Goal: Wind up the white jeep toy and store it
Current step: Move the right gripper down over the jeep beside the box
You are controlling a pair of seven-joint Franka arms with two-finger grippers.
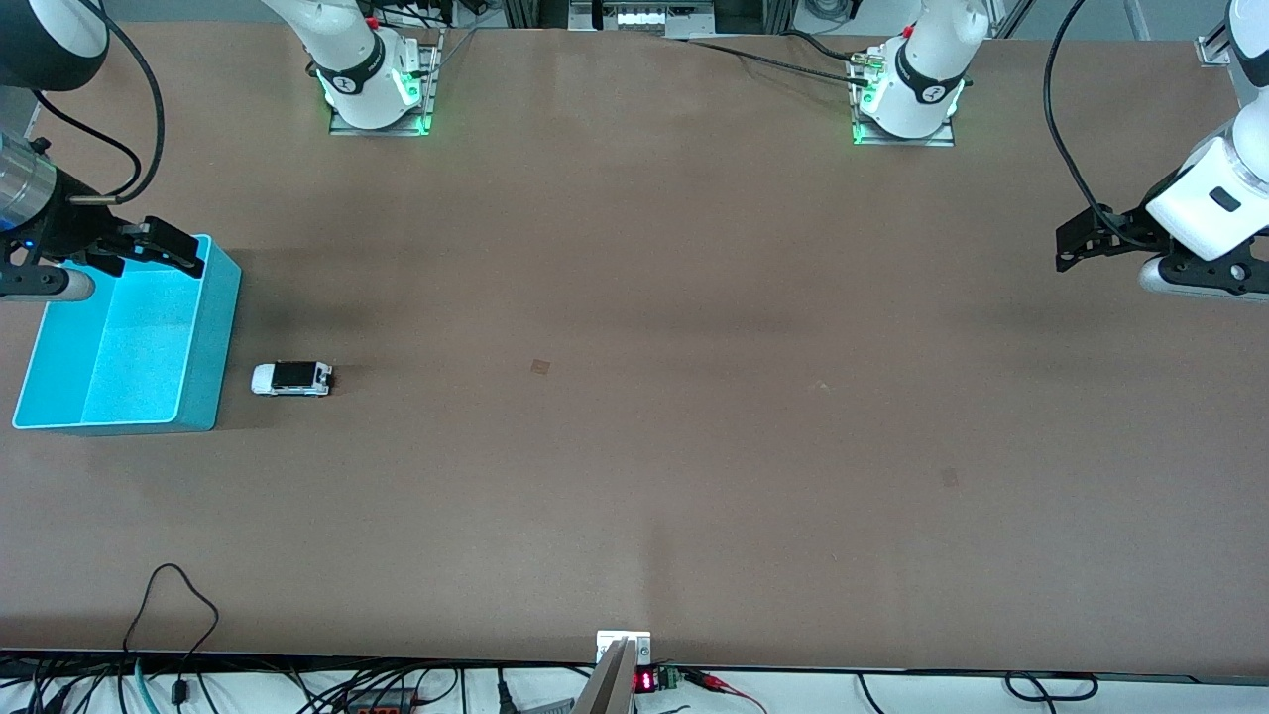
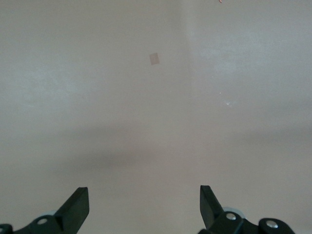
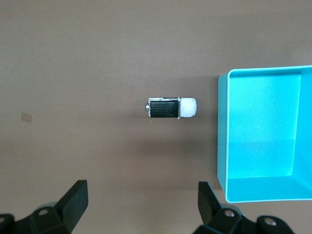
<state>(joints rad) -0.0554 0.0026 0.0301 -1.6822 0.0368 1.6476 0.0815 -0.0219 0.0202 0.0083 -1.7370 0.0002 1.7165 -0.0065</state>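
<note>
The white jeep toy has a black roof panel and stands on the brown table beside the turquoise bin, toward the right arm's end. The bin is empty. My right gripper hangs open and empty high over the table beside the bin. The right wrist view shows the jeep and the bin, with my right gripper apart from both. My left gripper is open and empty over bare table at the left arm's end; the left wrist view shows it with nothing between its jaws.
Two small square marks lie on the table top. Cables and a small display box sit along the table's edge nearest the front camera. The arm bases stand at the edge farthest from it.
</note>
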